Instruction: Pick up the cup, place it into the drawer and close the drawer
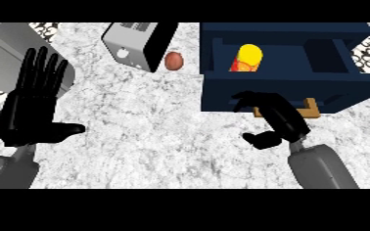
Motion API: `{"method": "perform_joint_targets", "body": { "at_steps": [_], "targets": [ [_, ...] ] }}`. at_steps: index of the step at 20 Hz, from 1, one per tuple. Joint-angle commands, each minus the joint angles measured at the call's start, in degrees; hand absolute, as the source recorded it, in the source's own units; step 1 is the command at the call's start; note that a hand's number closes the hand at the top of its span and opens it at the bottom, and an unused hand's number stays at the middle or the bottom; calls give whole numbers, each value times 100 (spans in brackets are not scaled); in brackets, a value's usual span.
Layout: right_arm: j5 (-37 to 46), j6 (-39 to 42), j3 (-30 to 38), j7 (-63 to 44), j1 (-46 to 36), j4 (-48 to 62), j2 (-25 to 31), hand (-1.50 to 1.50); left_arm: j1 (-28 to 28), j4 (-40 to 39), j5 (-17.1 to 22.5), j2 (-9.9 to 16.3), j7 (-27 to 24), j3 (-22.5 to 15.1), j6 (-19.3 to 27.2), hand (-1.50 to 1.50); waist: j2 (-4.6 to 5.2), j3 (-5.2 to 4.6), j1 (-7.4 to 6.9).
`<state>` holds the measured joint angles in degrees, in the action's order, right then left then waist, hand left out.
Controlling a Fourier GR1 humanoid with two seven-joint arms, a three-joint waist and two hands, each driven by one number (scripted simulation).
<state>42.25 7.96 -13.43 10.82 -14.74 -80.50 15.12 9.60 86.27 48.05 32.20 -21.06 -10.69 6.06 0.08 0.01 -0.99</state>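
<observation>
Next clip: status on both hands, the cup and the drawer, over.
Left hand open, resting at left edge. Right hand curled at drawer front, holding nothing. Cup inside, drawer open. Nothing in the way.

- Counter [159, 127]: mottled white-grey stone look, speckled, matt
- Drawer [289, 85]: dark navy panels, flat and matt, like painted wood
- Drawer handle [311, 110]: tan, wood-like
- Cup [249, 58]: smooth yellow and orange, plastic-looking
- Toaster [137, 44]: grey metal-like casing, one black side
- Egg-shaped thing [173, 61]: smooth reddish brown
- Both hands, left [33, 112] and right [278, 117]: smooth black; forearms grey
</observation>
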Motion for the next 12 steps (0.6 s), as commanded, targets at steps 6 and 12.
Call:
{"method": "perform_joint_targets", "body": {
  "at_steps": [6,12],
  "targets": [
    [550,-716,308,886,-1259,2873,-396,-150,-43,-514,-150,-156,25,494,-762,-150,18,1,38],
    [340,-740,938,1568,-2322,4466,-282,-150,-154,-465,-156,-204,160,768,-944,-150,28,3,-5]
  ]
}}
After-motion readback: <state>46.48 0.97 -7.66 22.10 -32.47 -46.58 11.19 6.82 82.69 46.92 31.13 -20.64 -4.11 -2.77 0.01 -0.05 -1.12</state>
